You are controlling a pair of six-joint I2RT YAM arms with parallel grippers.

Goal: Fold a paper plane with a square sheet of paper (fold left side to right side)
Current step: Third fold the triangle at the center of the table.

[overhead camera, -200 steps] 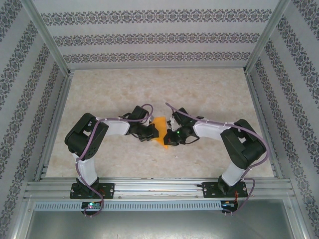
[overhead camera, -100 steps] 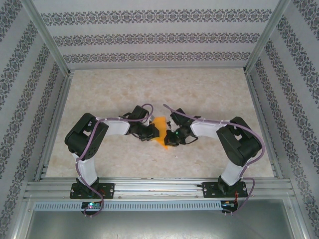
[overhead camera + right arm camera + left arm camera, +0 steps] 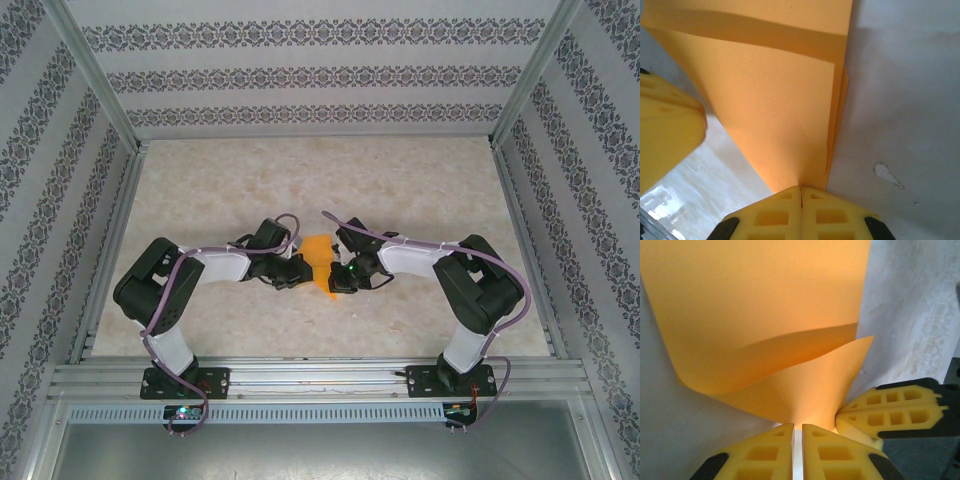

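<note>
While both arms lean in over the table (image 3: pixel 420 190), the top view places the sheet of paper (image 3: pixel 320 258) near the middle of its near half. It sits between the left gripper (image 3: pixel 297 271) and the right gripper (image 3: pixel 341 281), each at one side of it. From the left wrist, the left gripper's (image 3: pixel 797 432) jaws are all but closed, close to a low point of the sheet (image 3: pixel 765 305). The paper rises in a soft curl with one flap bowed above another, and the right gripper (image 3: pixel 852 417) sits just beside it. From the right wrist, the right gripper's (image 3: pixel 800 192) jaws are pressed together on the narrow near end of the paper (image 3: pixel 775 100). Layered edges run up its right side, and a yellow finger of the left gripper (image 3: pixel 667 130) shows at the left. To fold left over right cleanly, the left side probably wants carrying across in a low arc while the right pinch anchors the sheet. The edges should be matched before any crease is pressed. From above, the wrists cover the paper's sides, so its outline is unclear. Both wrist views cut off its far end, and I cannot tell how many layers the right pinch holds.
</note>
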